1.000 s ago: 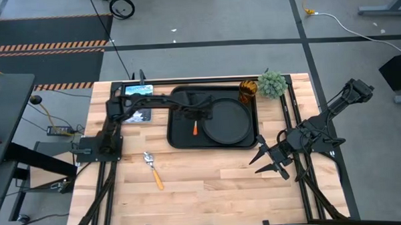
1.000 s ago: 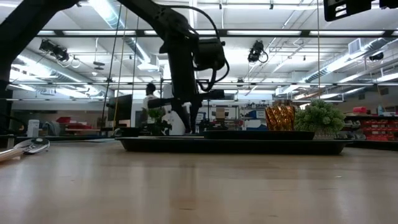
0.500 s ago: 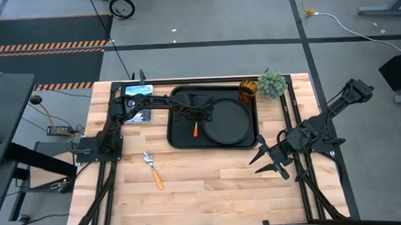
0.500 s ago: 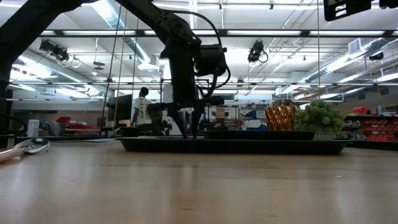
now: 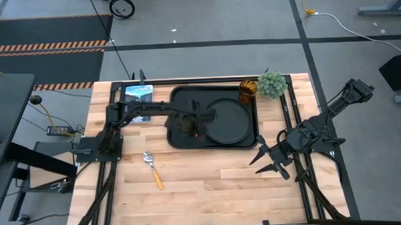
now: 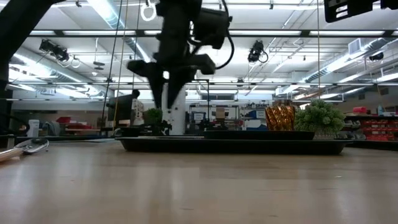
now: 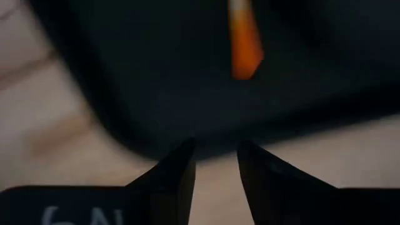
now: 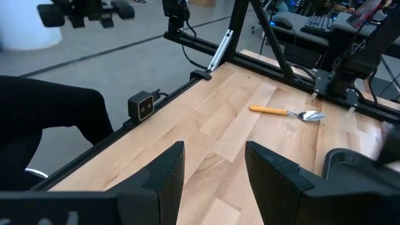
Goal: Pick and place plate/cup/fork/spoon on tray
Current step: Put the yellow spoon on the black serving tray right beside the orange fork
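Observation:
The black tray [image 5: 177, 100] lies at the table's far middle, with the round plate [image 5: 226, 119] flat in its right half. The fork lies on the tray floor left of the plate. Only its orange handle [image 7: 245, 44] shows, and the arm hides its head. My left gripper [image 7: 215, 165] hovers open above the tray's near left part [image 5: 189, 126], clear of the fork. The amber cup [image 5: 247, 91] stands at the tray's far right corner. The spoon [image 5: 152, 169] lies on the wood, near left of the tray. My right gripper [image 5: 269, 162] waits open at the near right.
A small green potted plant [image 5: 272, 84] stands right beside the cup, at the table's far right. A flat bluish item [image 5: 138, 92] lies left of the tray by the far edge. Bare wood stretches along the near half of the table around the spoon [image 8: 287, 112].
My left gripper has opened and let go of the fork, which stays lying on the tray. It has then risen well above the tray and drifted a little toward the tray's near left.

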Robot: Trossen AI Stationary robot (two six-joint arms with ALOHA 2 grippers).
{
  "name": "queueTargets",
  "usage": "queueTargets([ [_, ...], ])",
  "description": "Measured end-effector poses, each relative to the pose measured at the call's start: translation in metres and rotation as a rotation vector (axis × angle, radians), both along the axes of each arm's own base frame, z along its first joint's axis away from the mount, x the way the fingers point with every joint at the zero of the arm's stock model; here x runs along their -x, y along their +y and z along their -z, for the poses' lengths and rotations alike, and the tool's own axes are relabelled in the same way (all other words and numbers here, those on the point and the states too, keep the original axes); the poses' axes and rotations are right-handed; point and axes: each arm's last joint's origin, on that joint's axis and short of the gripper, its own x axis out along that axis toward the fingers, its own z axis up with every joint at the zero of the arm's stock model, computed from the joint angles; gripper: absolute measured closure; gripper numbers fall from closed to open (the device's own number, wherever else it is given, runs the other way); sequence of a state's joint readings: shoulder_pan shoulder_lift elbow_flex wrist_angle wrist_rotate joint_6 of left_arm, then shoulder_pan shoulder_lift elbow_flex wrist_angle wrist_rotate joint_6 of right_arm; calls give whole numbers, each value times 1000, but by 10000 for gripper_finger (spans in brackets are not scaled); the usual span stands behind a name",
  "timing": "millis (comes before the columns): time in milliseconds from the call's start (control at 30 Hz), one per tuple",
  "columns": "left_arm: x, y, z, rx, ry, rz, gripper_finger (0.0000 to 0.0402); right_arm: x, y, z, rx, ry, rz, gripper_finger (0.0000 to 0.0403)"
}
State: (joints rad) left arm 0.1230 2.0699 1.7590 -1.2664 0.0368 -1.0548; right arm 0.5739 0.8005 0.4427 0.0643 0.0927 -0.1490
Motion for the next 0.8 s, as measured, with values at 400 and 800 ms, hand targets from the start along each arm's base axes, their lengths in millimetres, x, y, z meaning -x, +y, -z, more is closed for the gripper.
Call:
queueTargets([
  [400,48,-66,20,-17,297,48,346,0,1,-1,-10,-3,-30,227],
  [800,84,-100,52,31,225,-112,390,1,1,0,-16,9,-37,227],
])
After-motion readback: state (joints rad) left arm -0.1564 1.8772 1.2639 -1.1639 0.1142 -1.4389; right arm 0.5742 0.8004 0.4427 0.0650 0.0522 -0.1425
